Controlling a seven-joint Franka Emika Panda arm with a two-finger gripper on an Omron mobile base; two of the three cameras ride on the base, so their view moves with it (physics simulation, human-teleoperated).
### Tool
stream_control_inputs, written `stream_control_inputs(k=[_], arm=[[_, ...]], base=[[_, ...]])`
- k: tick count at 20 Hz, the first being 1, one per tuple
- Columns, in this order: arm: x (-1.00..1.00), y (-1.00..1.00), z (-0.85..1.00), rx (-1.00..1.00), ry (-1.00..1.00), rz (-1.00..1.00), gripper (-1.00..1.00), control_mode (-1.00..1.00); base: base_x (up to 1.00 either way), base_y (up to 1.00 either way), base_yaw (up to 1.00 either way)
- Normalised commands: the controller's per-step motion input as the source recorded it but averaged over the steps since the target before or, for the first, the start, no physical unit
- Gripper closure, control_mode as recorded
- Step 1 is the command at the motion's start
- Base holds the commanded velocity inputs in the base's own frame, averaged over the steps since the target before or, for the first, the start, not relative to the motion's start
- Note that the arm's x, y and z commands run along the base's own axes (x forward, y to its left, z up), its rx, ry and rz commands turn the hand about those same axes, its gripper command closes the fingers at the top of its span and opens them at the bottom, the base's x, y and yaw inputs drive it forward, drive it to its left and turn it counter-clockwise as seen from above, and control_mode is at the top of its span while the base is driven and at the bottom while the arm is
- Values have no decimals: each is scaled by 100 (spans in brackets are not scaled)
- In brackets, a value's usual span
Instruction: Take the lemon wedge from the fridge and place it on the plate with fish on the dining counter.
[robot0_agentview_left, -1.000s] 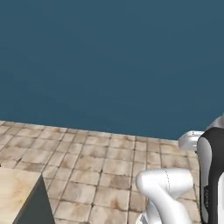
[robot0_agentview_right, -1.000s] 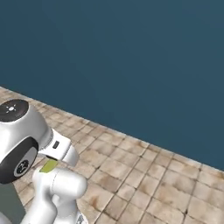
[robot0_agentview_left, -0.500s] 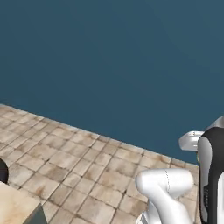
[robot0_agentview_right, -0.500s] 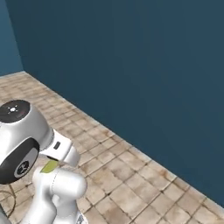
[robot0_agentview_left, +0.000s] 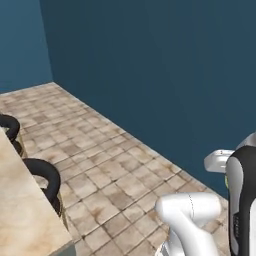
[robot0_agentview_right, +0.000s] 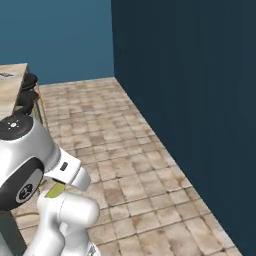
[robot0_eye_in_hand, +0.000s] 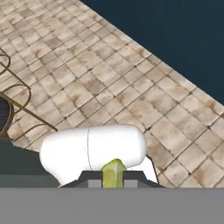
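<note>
gripper (robot0_eye_in_hand: 114, 179) bottom centre of hand view, clamped on wedge (robot0_eye_in_hand: 113, 172) for carrying | wedge tucked between tips, over tiled floor (robot0_eye_in_hand: 131, 78) | counter (robot0_agentview_left: 22, 210) lower left of left base view, stools (robot0_agentview_left: 44, 176) alongside | blue wall (robot0_agentview_left: 150, 65) beyond

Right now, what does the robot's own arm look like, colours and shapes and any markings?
The arm is built of glossy white, rounded tube-like segments joined by fat rounded elbows. One big round joint has a flat black cap on top with a small pale dot, and a black disc on its side bearing a small white mark. A black panel runs down another white segment. The hand has small dark grey fingers. No loose cables show.
</note>
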Motion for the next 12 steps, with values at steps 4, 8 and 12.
stream_control_inputs(k=[4, 8, 12], arm=[[0, 0, 0, 0, 0, 0, 100, 100], [0, 0, 0, 0, 0, 0, 100, 100], [0, 0, 0, 0, 0, 0, 100, 100]], base=[[100, 0, 35], [100, 0, 24], [100, 0, 26]])
